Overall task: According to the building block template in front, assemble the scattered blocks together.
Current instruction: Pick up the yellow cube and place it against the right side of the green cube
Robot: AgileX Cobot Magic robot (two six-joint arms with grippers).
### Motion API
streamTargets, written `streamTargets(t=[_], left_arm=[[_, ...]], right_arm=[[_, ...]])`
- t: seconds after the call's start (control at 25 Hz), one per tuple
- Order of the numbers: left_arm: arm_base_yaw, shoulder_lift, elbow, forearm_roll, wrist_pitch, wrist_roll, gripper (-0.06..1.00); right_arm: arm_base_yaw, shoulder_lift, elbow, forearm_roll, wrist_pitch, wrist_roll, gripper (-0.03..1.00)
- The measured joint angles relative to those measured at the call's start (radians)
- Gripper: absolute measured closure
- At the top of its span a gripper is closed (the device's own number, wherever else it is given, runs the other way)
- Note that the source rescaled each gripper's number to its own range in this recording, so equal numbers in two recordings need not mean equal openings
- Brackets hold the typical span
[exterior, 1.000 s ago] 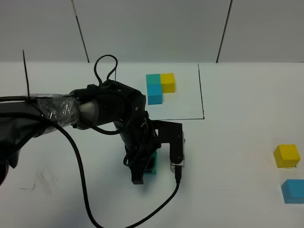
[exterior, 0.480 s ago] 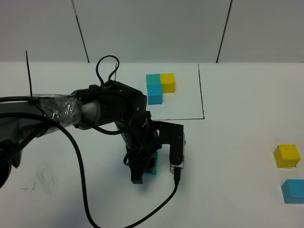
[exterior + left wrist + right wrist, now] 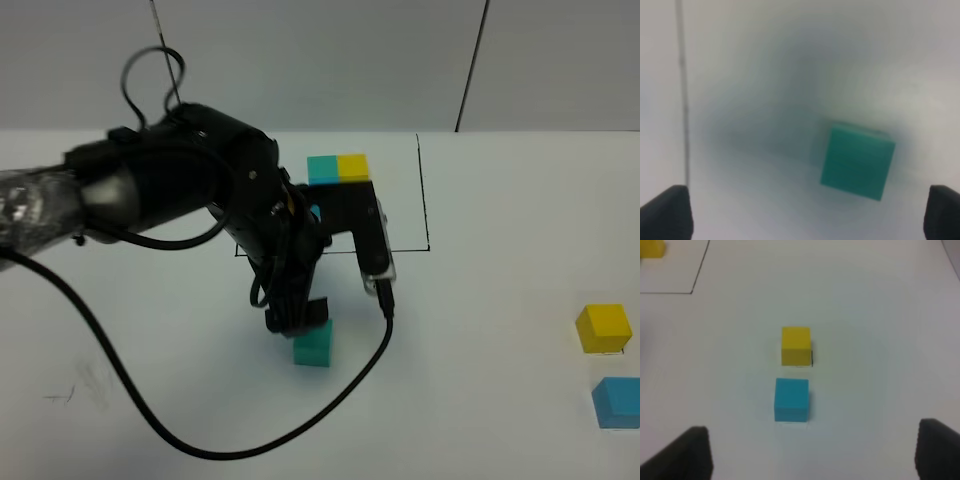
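Observation:
The scattered teal-green cube (image 3: pixel 312 345) rests on the white table, free of my left gripper (image 3: pixel 297 316), which is open just above and behind it. In the left wrist view the cube (image 3: pixel 857 162) lies blurred between and beyond the spread fingertips (image 3: pixel 665 212). The scattered yellow cube (image 3: pixel 603 328) and sky-blue cube (image 3: pixel 617 402) sit at the far right; the right wrist view shows them (image 3: pixel 796 345) (image 3: pixel 791 399) ahead of my open, empty right gripper (image 3: pixel 812 455). The template's teal (image 3: pixel 322 168) and yellow (image 3: pixel 353 167) cubes show at the back; my left arm mostly hides its blue one.
The black drawn outline (image 3: pixel 424 190) frames the template at the table's back. A black cable (image 3: pixel 330 395) loops from the left arm across the table in front of the teal cube. A grey panelled wall (image 3: pixel 320 60) stands behind the table.
My left gripper has let go of the teal-green cube and risen up and back from it. The cube stays on the table. The yellow and blue cubes have not moved.

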Motion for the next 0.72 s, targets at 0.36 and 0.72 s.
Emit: streamTargets(t=[0.36,0.72], left_arm=[[0.090,-0.352,-0.001,0.430,0.186,-0.545,0.07],[0.299,-0.728,-0.001,0.475,0.450,-0.574,0.10]], right_arm=[[0.000,0.000,0.000,0.000,0.000,0.000,0.29],[0.000,0.000,0.000,0.000,0.000,0.000,0.29]])
